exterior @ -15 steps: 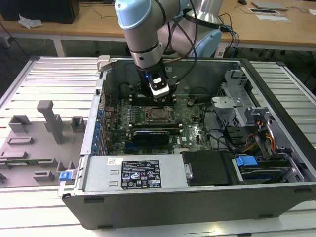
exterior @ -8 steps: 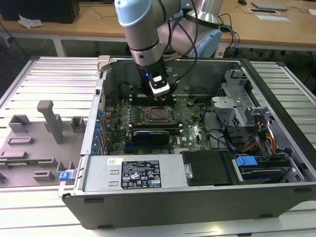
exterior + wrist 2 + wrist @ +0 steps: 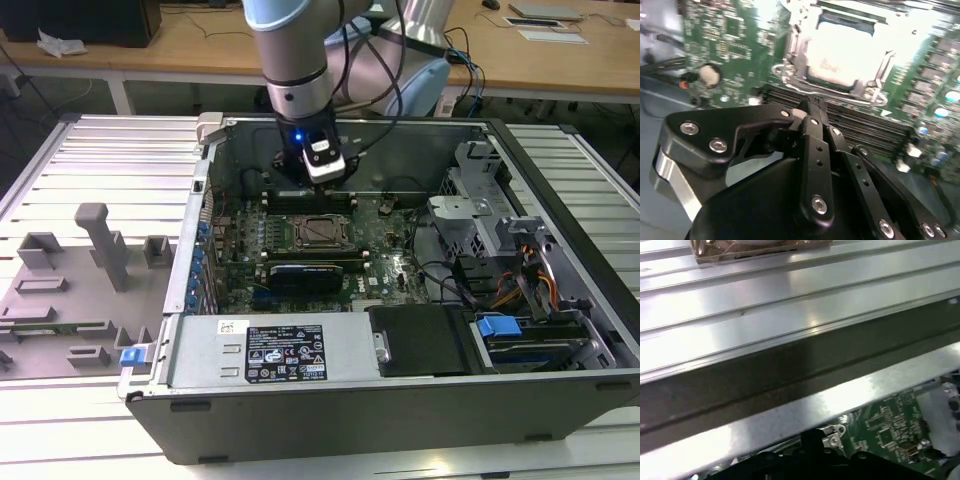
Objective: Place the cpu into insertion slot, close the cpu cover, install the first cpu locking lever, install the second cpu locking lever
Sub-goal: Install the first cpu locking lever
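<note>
An open computer case (image 3: 420,400) lies on its side on a ribbed metal table (image 3: 100,160), its long axis running across the exterior view from left to right. The green motherboard (image 3: 390,275) lies flat on the case floor. The arm (image 3: 292,60) comes down from above, near vertical, into the far part of the case. Its gripper (image 3: 322,180) hangs above the memory slots (image 3: 875,127), just beyond the insertion slot (image 3: 318,231). In the second wrist view its fingers (image 3: 812,117) are pressed together on nothing. The cpu (image 3: 840,55) lies flat in the socket, face up, with the cpu cover (image 3: 795,55) down around it.
</note>
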Controlling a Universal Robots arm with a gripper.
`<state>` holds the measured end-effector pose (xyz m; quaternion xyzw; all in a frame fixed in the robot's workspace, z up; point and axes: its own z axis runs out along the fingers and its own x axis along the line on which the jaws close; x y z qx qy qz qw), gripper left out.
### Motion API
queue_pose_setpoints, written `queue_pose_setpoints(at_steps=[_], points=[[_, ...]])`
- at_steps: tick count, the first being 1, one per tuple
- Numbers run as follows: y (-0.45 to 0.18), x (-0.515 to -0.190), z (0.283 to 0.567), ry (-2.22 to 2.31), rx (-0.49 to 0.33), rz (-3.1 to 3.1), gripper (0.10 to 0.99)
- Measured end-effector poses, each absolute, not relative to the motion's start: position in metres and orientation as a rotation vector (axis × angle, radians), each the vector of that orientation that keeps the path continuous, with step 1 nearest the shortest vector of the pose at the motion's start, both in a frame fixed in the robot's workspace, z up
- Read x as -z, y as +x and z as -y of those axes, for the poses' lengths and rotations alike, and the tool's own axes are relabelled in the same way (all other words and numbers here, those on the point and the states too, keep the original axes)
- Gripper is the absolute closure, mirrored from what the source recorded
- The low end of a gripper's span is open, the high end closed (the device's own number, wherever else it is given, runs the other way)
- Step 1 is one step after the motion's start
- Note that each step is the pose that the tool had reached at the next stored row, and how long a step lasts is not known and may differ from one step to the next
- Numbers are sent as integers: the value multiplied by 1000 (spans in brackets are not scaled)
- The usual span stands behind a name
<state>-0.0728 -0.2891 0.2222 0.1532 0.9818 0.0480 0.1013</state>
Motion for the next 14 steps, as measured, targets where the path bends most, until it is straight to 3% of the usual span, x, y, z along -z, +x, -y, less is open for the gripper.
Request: queue_pose_setpoints(at_steps=[14], points=[[-68, -234, 289, 455, -40, -2952, 980]])
